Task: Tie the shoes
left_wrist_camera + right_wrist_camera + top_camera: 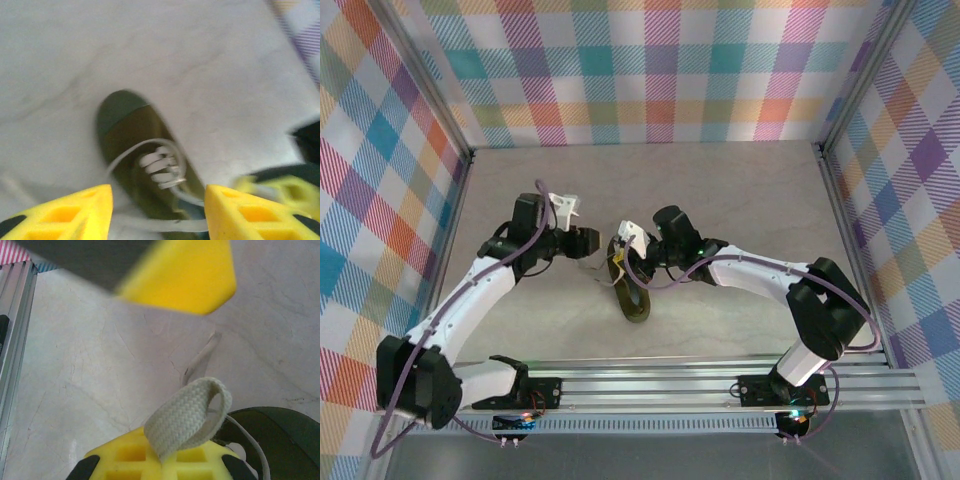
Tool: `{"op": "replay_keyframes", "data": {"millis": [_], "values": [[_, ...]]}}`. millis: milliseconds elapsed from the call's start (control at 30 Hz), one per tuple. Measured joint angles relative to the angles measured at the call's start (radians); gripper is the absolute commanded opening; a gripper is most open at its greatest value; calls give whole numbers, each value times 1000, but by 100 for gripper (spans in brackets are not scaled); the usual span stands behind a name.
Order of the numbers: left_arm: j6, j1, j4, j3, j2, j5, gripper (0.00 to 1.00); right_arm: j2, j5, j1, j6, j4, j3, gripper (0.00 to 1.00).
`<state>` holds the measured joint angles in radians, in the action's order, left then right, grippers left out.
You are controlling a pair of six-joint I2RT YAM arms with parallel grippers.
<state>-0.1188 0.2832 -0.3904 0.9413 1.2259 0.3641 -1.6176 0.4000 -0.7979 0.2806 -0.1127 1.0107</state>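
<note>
The shoe point(632, 295) lies mid-table point(740, 200), its long axis running far to near and its far end between the two arms. The right pincer point(162, 454) is clenched on a loop of lace point(192, 407) beside the shoe. The left pincer point(159, 215) is released, with the shoe straight ahead, toe pointing away. A strand crosses between its fingers, probably its next catch.

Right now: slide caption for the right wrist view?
Right end effector pinches a cream lace loop beside the olive shoe.
</note>
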Motion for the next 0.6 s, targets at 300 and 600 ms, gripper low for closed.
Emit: {"op": "replay_keyframes", "data": {"millis": [300,600], "values": [[-117,-83,-130,131,393,-149,57,-34,-16,0,-27,71,57,0],[-180,-83,-96,173,548,-201,56,-37,-32,0,-56,104,60,0]]}}
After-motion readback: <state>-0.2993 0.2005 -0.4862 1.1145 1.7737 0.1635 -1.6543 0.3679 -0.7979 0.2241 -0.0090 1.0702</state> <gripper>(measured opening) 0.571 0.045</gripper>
